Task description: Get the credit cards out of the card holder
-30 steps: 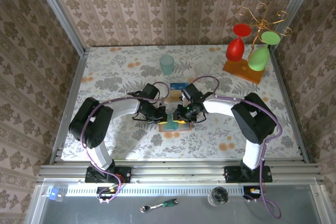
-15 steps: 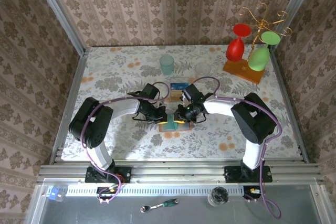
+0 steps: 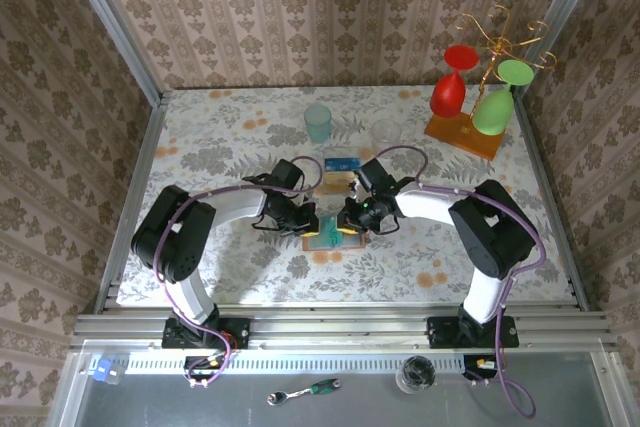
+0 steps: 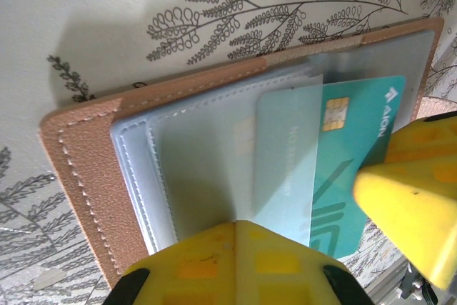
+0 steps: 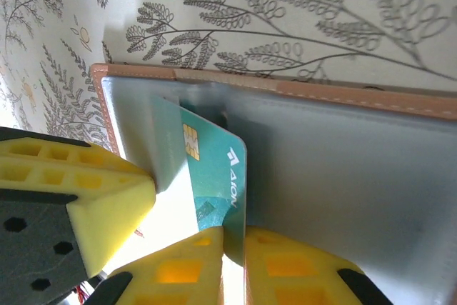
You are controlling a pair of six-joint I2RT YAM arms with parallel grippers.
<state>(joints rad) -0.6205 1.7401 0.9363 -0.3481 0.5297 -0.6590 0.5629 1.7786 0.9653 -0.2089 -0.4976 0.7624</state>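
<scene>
- Ratchet wrench [image 3: 305, 390] and clear tumbler [image 3: 415, 375] lie on the grey strip along the bottom edge of the top view. The small blue object [image 3: 103, 367] at lower left is too small to identify.
- Frame centre: the card holder [image 4: 78, 176] lies open and flat on the patterned table [image 3: 230, 137]. From above, the two wrists cover most of it.
- Left wrist view: the left gripper [image 4: 235, 232] has its yellow fingers pressed together, tips down on the holder's clear grey-blue sleeves [image 4: 193, 155]. The holder's near edge is hidden under them, so I cannot tell whether anything is nipped.
- The teal card [image 4: 357, 148] is about half out of a sleeve.
  - The inner half shows dimly through the plastic, and the print there is illegible.
  - The exposed half carries a gold chip [image 4: 332, 113], a triangle logo and "AION" in white.
  - The dark green line pattern lower down is cut off by the fingers.
- Right wrist view: the right gripper [image 5: 234, 248] pinches the teal card's free long edge, which runs down between the two yellow pads [image 5: 178, 269]. The card's lower end shows between them.
- Just beyond the grippers, a blue card [image 3: 340, 162] lies flat on the table. An orange-tan card lies at its near edge.
- Farther back stand a teal cup [image 3: 318, 123] and a clear glass [image 3: 385, 132], which is faint against the pattern.
- Upper right: a wire rack [image 3: 495, 42] on an orange base [image 3: 462, 134] holds a red glass [image 3: 447, 95] and a green glass [image 3: 492, 110], hung upside down.
</scene>
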